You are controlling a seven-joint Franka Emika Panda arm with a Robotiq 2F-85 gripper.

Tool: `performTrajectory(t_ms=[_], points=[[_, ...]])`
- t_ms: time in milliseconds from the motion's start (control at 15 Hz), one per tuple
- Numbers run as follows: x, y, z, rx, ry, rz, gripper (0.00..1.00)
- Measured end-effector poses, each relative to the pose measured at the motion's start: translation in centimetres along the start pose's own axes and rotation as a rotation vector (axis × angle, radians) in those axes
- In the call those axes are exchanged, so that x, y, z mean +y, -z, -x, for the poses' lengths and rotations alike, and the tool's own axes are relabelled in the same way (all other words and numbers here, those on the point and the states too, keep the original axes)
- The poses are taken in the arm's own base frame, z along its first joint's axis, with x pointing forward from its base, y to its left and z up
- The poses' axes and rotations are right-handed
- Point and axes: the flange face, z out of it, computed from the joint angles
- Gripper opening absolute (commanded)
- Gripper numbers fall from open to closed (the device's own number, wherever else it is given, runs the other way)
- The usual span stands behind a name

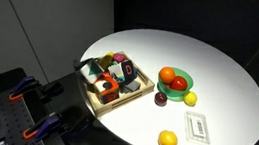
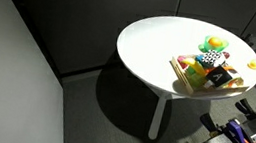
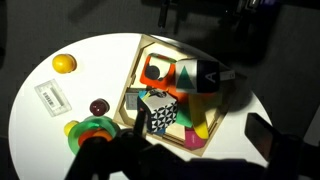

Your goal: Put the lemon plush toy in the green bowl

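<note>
Looking down aslant across white table (image 1: 229, 86) in both exterior views, differing sides; overhead, closer at wrist; sharing wooden tray (image 3: 133, 80).

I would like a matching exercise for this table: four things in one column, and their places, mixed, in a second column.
1 lemon plush toy
2 orange fruit toy
3 pale yellow ball
4 wooden tray

A inside the green bowl
B on the table beside the bowl
C holding many mixed toys
D alone near the table edge

Pairs: 1-D, 2-A, 3-B, 4-C
</note>
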Motion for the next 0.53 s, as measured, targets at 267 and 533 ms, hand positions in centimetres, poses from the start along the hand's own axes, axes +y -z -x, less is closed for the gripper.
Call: performTrajectory(t_ms=[267,533], points=[[1.9,0.8,-0.5,0.078,-0.043,-0.022,1.0],[4.2,1.2,-1.0,0.151,-0.106,-0.047,1.0]])
